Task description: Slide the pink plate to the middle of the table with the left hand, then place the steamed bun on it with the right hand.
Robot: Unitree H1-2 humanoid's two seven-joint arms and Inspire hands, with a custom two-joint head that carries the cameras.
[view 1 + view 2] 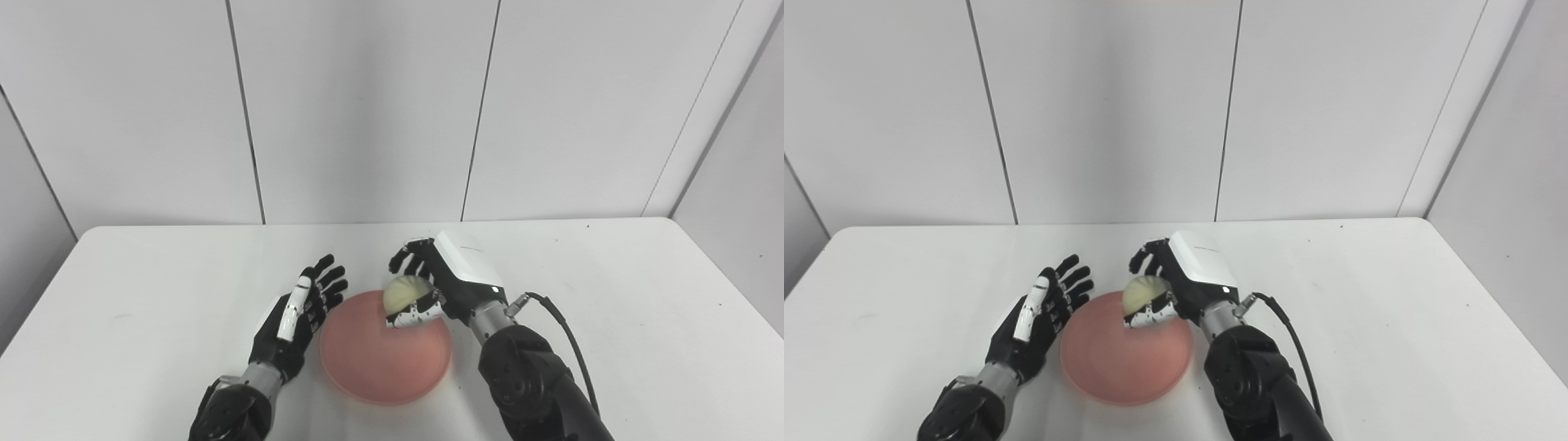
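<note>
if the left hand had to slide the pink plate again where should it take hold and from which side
Probably the plate's left rim, approached from the left. The pink plate is shallow and lies flat on the table, so its low raised edge is the only thing to catch. The left hand is open just beside that rim, while the right hand holds the steamed bun over the far right part.

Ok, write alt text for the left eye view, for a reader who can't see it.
The right hand holds a pale steamed bun over the far edge of a pink plate on a white table. The left hand rests open beside the plate's left rim, fingers spread.
</note>
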